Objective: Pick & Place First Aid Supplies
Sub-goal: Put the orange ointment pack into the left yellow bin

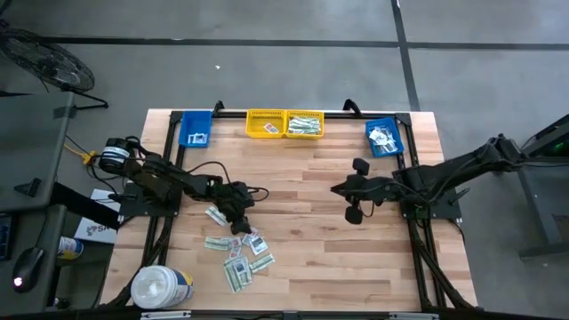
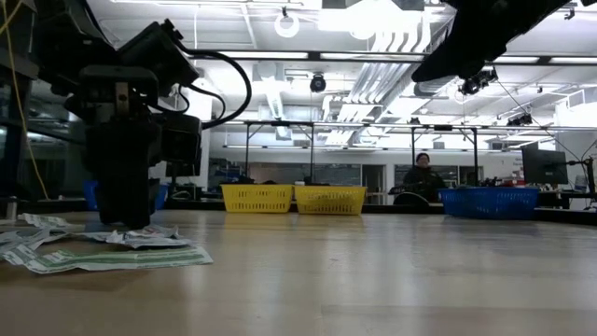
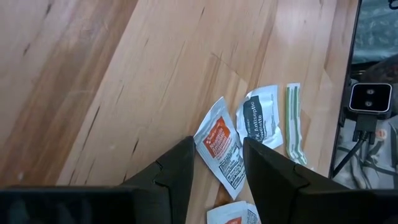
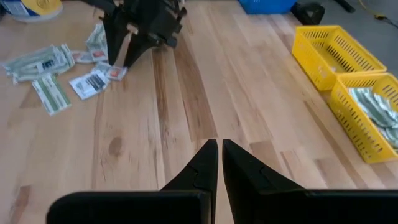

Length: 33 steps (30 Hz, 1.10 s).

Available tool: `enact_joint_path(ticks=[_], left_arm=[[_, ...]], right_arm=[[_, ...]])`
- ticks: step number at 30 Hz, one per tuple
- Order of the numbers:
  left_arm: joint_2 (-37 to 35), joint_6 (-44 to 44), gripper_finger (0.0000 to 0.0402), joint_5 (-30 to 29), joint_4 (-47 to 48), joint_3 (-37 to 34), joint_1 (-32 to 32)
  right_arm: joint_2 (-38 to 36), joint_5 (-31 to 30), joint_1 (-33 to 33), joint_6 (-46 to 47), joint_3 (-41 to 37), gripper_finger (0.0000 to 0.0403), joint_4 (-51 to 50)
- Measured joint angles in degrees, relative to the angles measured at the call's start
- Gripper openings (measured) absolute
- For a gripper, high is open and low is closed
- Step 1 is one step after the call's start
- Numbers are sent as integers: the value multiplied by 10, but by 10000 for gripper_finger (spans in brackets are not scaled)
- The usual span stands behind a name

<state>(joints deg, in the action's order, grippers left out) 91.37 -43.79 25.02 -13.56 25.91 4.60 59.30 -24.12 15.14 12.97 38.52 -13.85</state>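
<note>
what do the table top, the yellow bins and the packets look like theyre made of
Table top: wood, likely sealed; plank seams and grain show.
Yellow bins: probably moulded plastic; the walls are an open lattice.
Packets: seemingly thin printed paper; flat, with creased edges.
</note>
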Motion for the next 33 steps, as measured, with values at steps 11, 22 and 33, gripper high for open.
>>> enact_joint_path(ticks=[11, 22, 33], left_arm=[[0, -7, 142, -25, -9, 0, 0], [4, -11, 142, -50, -31, 0, 0], [28, -11, 142, -56, -51, 3, 22]], right_arm=[[41, 4, 0, 1, 0, 16, 20], [41, 4, 0, 1, 0, 16, 22], [41, 5, 0, 1, 0, 16, 22]])
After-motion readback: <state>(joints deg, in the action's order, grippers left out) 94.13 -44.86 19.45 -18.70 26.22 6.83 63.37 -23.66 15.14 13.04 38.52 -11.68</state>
